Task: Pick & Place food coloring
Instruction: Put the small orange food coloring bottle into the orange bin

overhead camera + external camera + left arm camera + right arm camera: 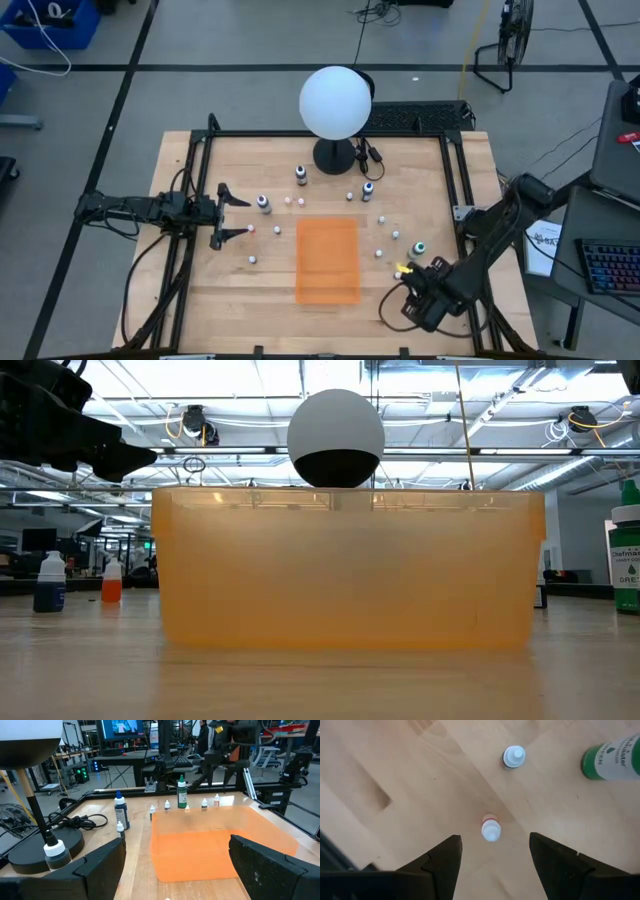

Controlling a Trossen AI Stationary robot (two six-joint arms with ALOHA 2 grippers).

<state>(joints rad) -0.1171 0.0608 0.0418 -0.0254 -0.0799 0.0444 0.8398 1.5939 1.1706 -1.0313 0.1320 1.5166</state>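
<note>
Several small food coloring bottles stand upright on the wooden table around an orange translucent bin (327, 260). Among them are a green-topped bottle (420, 247), a blue-topped one (120, 810) and tiny whitish ones (396, 235). My right gripper (408, 278) hangs at the near right, pointing down and open. A tiny white-capped bottle (490, 830) stands on the table below it, just ahead of the gap between the fingers (451, 851) and untouched. My left gripper (238, 215) waits open at the left, level and facing the bin.
A white globe lamp (336, 102) on a black base (334, 156) stands at the far middle, its cable (75, 822) lying on the table. A black frame (455, 190) borders the table. The green bottle (612, 762) and another tiny bottle (513, 756) stand close to my right gripper.
</note>
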